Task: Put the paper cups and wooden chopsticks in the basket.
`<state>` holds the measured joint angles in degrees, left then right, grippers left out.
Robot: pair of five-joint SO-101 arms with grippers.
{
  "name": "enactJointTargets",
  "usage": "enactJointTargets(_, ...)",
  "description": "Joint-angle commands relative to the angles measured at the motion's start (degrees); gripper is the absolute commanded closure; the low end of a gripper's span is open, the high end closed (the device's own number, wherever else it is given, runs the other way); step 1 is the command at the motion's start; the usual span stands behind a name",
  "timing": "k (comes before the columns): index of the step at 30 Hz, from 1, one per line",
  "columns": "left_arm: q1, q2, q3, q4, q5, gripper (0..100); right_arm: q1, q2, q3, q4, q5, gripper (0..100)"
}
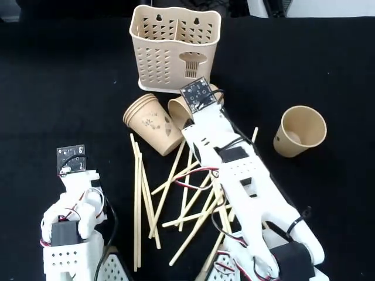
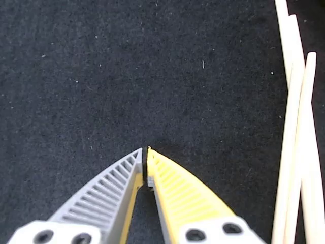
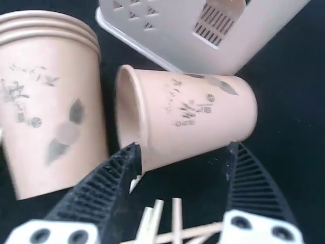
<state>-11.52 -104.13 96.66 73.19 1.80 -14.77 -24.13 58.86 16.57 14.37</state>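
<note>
A beige basket [image 1: 174, 47] stands at the back of the black table. A single paper cup [image 3: 185, 114] lies on its side just in front of it, beside a stack of nested cups [image 3: 43, 96] [image 1: 152, 124]. My right gripper [image 3: 185, 162] is open, its two dark fingers straddling the lying cup close to its lower side. Another cup [image 1: 300, 131] lies apart at the right. Wooden chopsticks [image 1: 176, 196] are scattered in the middle. My left gripper [image 2: 144, 152] is shut and empty over bare cloth at the front left, next to several chopsticks [image 2: 297, 147].
The right arm [image 1: 246, 193] stretches over the chopstick pile toward the basket. The left arm [image 1: 73, 216] sits folded at the front left. Open black cloth lies at the left and far right.
</note>
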Motion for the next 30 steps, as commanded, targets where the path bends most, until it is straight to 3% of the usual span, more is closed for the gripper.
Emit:
enactJointTargets(1, 0.04, -0.09, 0.57, -0.09, -0.62, 97, 4.4, 0.04, -0.31, -1.05, 0.0, 72.0)
enactJointTargets(8, 0.04, -0.09, 0.57, -0.09, -0.62, 97, 6.77, -0.4, -0.31, -0.62, -0.35, 72.0)
enactJointTargets(18, 0.04, -0.09, 0.57, -0.09, -0.62, 97, -4.22, -0.13, -0.04, -0.62, -4.31, 71.9)
enactJointTargets(30, 0.04, -0.09, 0.57, -0.09, -0.62, 97, -4.22, 9.19, -3.65, -7.21, -4.13, 71.9)
